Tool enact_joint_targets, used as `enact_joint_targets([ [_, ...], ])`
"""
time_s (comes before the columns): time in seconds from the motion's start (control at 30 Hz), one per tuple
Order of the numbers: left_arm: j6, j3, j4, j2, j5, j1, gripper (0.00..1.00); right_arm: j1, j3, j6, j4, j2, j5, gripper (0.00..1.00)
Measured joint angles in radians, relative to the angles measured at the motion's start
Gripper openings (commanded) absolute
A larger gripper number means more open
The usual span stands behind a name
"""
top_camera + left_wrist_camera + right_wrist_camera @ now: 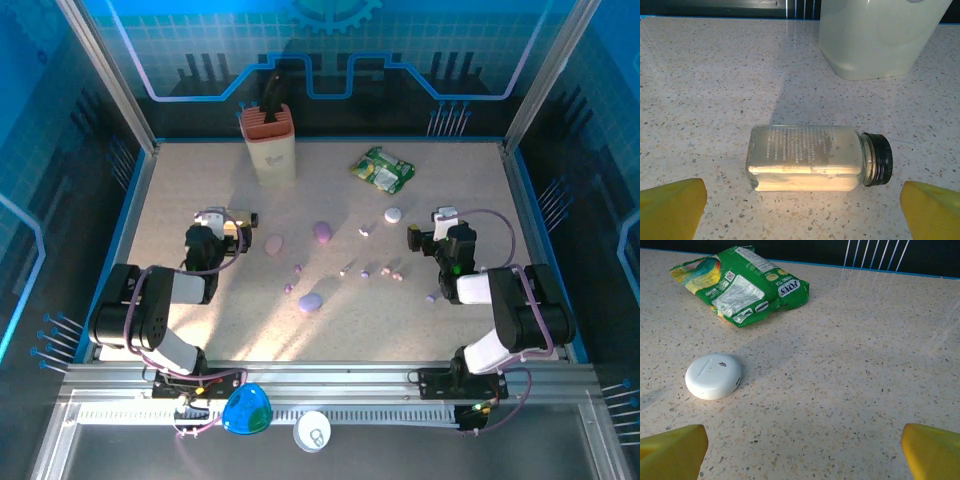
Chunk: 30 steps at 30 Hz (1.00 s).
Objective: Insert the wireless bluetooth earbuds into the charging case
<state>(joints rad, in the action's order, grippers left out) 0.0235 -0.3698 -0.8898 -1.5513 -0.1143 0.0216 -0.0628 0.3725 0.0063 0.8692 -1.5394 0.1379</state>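
The wireless bluetooth earbuds (384,270) lie loose on the speckled surface (470,180), a scatter of tiny lilac bits in the middle ground between the two arms. Most sit in a rough line across the centre. One lies off toward the right arm, and another is farther back, just left of the white charging case (713,376). None of them is inside a case or touching a tool.

Three purple cases (323,231) (pebble-shaped, much bigger than the earbuds) rest among them, all closed: one toward the back, one to its left, and one nearer the arms.

The left tool (800,212) is open wide. Its yellow fingers (671,207) show at the bottom corners of the left wrist view and grip nothing. Ahead of it a glass jar (815,157) lies on its side with its black cap pointing right; pale powder is settled along its lower side. Beyond the jar stands a cream container (880,35).

The right tool (800,455) is likewise spread open and empty, with its fingers well apart at the lower corners of the right wrist view. The white charging case sits ahead and to its left, lid shut and flat on the surface. Farther back on the same side lies a green packet (740,282), crumpled, with printed labels facing up.

In the top view the cream container stands at the back left with a brown piece and a dark handle poking out of it.
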Motion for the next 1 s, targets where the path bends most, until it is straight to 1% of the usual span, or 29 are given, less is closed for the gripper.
enact_joint_targets([
  [1.0, 0.0, 0.0, 0.008, 0.01, -0.002, 0.0, 0.99, 0.0, 0.0, 0.0, -0.003, 0.011, 0.001, 1.0],
])
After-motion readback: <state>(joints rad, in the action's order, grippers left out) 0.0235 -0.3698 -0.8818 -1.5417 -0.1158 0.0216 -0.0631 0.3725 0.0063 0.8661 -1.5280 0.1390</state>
